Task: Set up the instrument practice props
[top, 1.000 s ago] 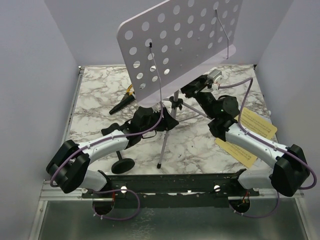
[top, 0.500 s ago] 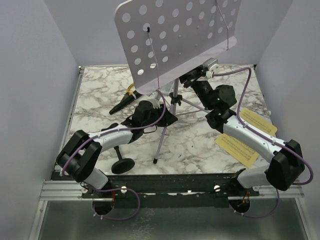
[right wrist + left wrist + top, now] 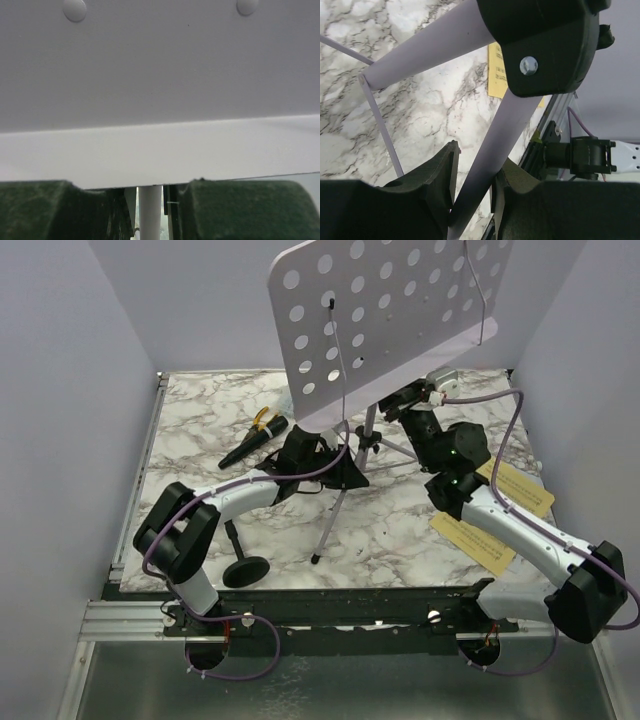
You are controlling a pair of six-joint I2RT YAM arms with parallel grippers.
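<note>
soft, even light from above; faint shadows on the marble table (image 3: 190,420). top view sharp. in the right wrist view the lilac music stand (image 3: 160,65) looms pale and blurred.

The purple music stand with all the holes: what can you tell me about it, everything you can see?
The music stand has a pale lilac desk, seemingly painted metal, punched with rows of round holes, with a lip along its lower edge and two thin wire page arms. Beneath it, a thin pole meets a spindly tripod, and one leg reaches down toward the marble table. The desk is tipped back. The left gripper is closed on a tripod leg, the right gripper around the pole just under the desk.
</note>
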